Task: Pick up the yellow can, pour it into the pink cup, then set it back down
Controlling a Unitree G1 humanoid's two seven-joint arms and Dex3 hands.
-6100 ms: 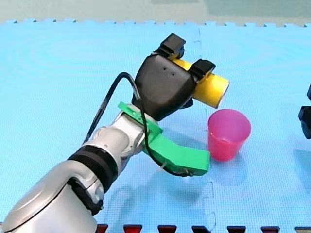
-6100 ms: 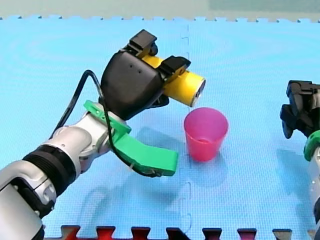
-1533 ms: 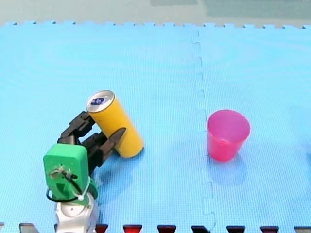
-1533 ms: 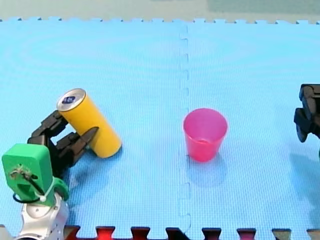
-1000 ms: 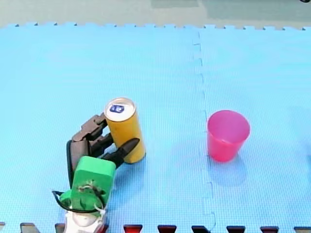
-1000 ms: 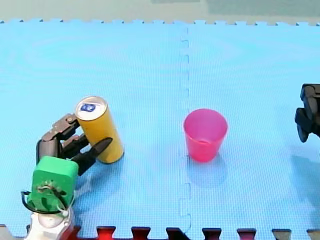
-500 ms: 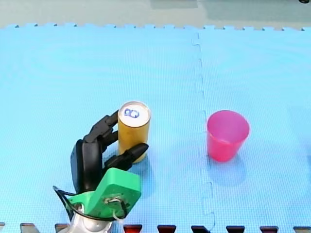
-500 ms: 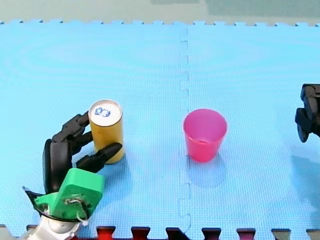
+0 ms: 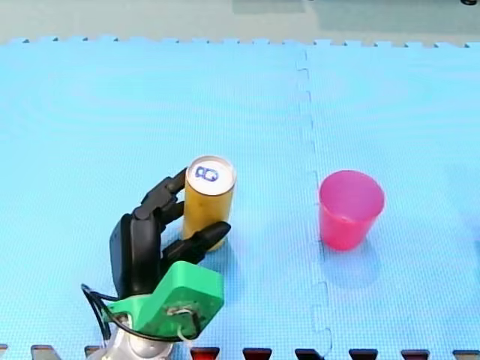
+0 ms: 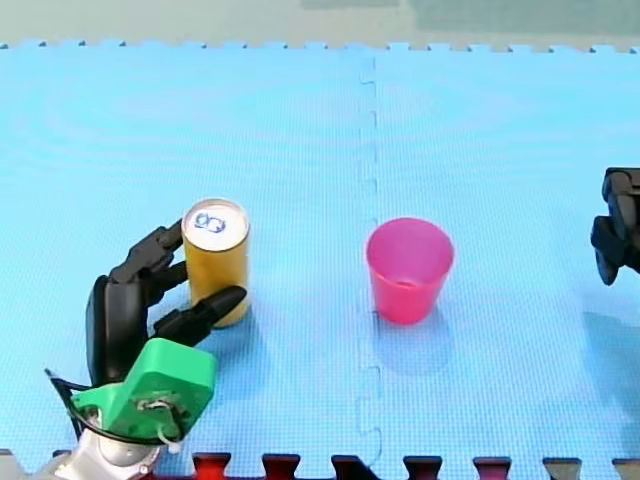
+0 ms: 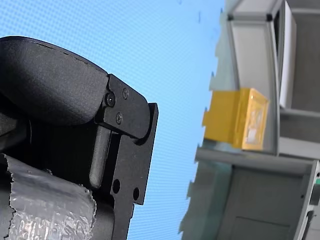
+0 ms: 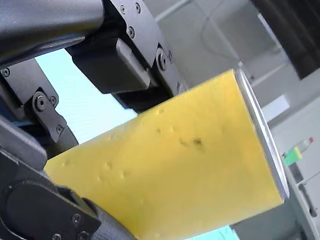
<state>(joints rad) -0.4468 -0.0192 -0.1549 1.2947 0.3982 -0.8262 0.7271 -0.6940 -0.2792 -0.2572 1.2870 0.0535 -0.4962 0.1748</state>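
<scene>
The yellow can [image 9: 210,180] stands upright on the blue mat, left of the pink cup [image 9: 351,208], about a hand's width away. My left hand [image 9: 196,211] comes in from the bottom left and is shut on the can, with fingers against its left side and the thumb against its lower front. The second wrist view shows the same can [image 12: 175,165] held between the black fingers [image 12: 115,65]. The cup stands upright. My right hand [image 10: 618,232] is at the right edge of the mat, holding nothing.
The blue foam mat [image 9: 150,97] covers the whole surface, with a seam [image 9: 309,135] running front to back just left of the cup. Red tabs line its front edge. Beyond the mat's edge, the first wrist view shows a yellow box [image 11: 240,120] by grey frames.
Six seconds ago the can was tipped over the cup. It has since been moved left and lowered to the mat, and then it was brought from a lean to upright.
</scene>
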